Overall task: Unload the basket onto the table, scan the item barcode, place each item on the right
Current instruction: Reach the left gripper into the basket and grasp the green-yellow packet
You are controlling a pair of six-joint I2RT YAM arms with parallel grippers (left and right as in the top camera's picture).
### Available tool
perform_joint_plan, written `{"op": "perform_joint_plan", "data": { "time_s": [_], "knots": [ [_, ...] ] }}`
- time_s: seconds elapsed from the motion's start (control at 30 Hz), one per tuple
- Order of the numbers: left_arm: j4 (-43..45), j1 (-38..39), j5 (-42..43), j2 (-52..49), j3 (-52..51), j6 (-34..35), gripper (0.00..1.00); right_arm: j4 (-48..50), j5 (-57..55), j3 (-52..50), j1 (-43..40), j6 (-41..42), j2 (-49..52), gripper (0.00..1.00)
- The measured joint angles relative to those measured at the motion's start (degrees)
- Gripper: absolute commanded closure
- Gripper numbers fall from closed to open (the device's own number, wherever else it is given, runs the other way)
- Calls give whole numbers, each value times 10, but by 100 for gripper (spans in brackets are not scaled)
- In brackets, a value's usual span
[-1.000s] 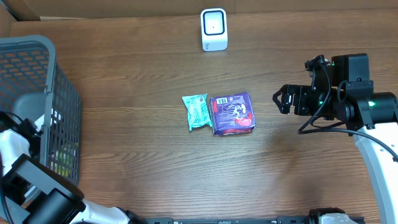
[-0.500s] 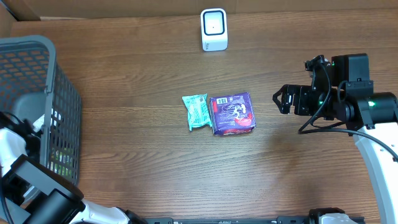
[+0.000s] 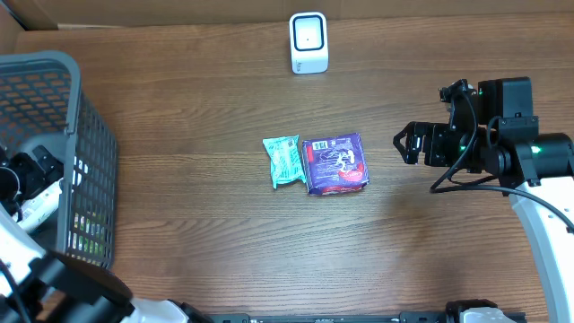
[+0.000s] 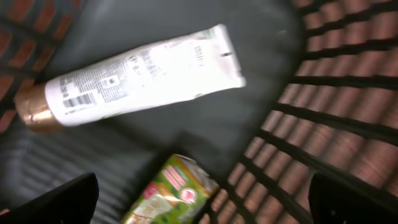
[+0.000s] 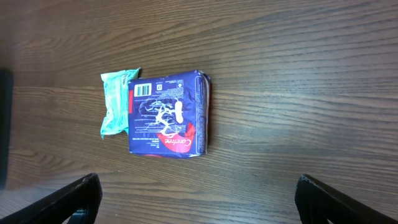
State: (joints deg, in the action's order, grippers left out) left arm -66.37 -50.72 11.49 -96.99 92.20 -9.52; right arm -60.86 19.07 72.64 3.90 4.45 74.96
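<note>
Right now the purple film-wrapped rectangular pack (image 5: 166, 115) is lying flat near the middle of the brown wooden desk (image 3: 224, 251). A small teal crinkled sachet (image 5: 117, 102) is touching its left edge. The white box-shaped barcode scanner (image 3: 308, 42) is standing well apart from both, at the far edge of the desk.

The right claw (image 3: 402, 144) is hovering to the right of the pack with its fingers spread wide and gripping nothing. The left claw (image 4: 202, 199) is hanging inside the grey plastic mesh basket (image 3: 54, 67) at the left side, also spread and empty. It is looking down on a white plastic tube with a gold cap (image 4: 143, 74) and a green and yellow foil packet (image 4: 171, 196), both lying on the basket floor.

The purple pack is probably the item the right claw is lining up for. It is likely behaving as a light, squashy bundle in slick film, so a firm squeeze is going to dent it and a weak one is risking a slip. Its printed barcode is showing on the upper face, near the far-left corner. The better hold therefore seems to be across the near and far edges towards the right end, leaving that corner uncovered. The pack is then needing a tilt so the code is facing the scanner.
</note>
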Motion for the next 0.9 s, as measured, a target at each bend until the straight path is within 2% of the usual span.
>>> {"op": "perform_joint_plan", "data": {
  "time_s": [0.2, 0.37, 0.53, 0.9],
  "knots": [
    [-27, -6, 18, 39, -4, -41, 0, 0, 0, 0, 0, 0, 0, 0],
    [-28, -8, -16, 33, -45, -60, 0, 0, 0, 0, 0, 0, 0, 0],
    [-11, -7, -41, 20, -80, -77, 8, 0, 0, 0, 0, 0, 0, 0],
    [55, -7, -75, 2, -193, -174, 7, 0, 0, 0, 0, 0, 0, 0]
  ]
}}
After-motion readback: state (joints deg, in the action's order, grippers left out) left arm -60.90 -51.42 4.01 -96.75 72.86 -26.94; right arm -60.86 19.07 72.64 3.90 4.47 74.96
